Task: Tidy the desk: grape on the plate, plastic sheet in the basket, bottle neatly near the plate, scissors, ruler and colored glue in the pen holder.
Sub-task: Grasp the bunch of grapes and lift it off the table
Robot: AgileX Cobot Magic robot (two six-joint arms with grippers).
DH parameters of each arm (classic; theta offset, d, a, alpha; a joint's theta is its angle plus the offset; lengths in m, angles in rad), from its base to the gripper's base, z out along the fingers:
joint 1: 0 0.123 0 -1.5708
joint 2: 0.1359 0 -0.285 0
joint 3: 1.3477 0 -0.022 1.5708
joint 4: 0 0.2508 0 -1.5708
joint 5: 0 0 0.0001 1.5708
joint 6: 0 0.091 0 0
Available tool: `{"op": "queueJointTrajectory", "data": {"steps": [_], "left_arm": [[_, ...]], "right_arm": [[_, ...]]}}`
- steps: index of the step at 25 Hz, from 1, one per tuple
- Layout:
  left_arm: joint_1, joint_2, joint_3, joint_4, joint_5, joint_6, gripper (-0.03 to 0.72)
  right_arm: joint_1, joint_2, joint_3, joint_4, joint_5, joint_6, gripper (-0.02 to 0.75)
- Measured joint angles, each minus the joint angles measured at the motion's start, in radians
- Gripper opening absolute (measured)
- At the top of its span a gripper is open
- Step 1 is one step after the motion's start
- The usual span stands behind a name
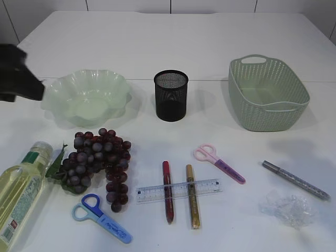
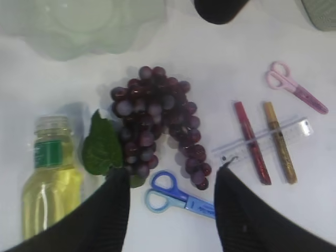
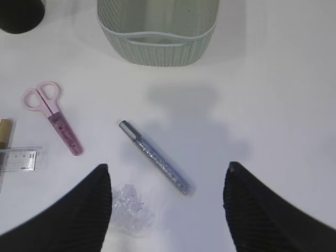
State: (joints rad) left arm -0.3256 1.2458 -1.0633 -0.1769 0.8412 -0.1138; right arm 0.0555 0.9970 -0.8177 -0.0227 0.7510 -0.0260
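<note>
The purple grape bunch point(image 1: 100, 157) lies in front of the green plate point(image 1: 86, 97). The bottle point(image 1: 18, 194) lies at the front left. Blue scissors point(image 1: 100, 218), pink scissors point(image 1: 218, 163), a ruler point(image 1: 178, 190), red glue point(image 1: 168, 191), gold glue point(image 1: 192, 196) and silver glue point(image 1: 295, 179) lie on the table. The crumpled plastic sheet point(image 1: 289, 210) is at the front right. My left gripper point(image 2: 170, 178) is open and empty above the left side of the table. My right gripper point(image 3: 168, 176) is open and empty above the silver glue point(image 3: 155, 156) and the plastic sheet point(image 3: 131, 207).
The black mesh pen holder point(image 1: 170, 95) stands at the middle back. The green basket point(image 1: 268, 94) stands at the back right. The left arm point(image 1: 16, 73) shows as a dark shape at the left edge, beside the plate.
</note>
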Motion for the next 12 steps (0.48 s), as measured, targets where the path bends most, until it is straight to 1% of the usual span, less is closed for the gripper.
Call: {"op": "queueJointTrajectory", "data": {"steps": [3, 4, 7, 10, 12], "left_arm": [[-0.078, 0.103, -0.048, 0.0, -0.015, -0.013, 0.382], [-0.095, 0.137, -0.057, 0.0, -0.032, -0.037, 0.382], [-0.132, 0.231, -0.063, -0.006, -0.074, -0.141, 0.382], [-0.16, 0.312, -0.063, -0.043, -0.108, -0.234, 0.382], [-0.188, 0.358, -0.063, -0.067, -0.161, -0.32, 0.382]], "right_arm": [[0.0, 0.036, -0.016, 0.023, 0.026, 0.0, 0.518], [0.0, 0.041, -0.019, 0.029, 0.026, 0.0, 0.518], [0.0, 0.044, -0.019, 0.031, 0.028, 0.0, 0.518], [0.0, 0.044, -0.019, 0.035, 0.028, 0.0, 0.517], [0.0, 0.044, -0.019, 0.037, 0.026, 0.0, 0.517]]}}
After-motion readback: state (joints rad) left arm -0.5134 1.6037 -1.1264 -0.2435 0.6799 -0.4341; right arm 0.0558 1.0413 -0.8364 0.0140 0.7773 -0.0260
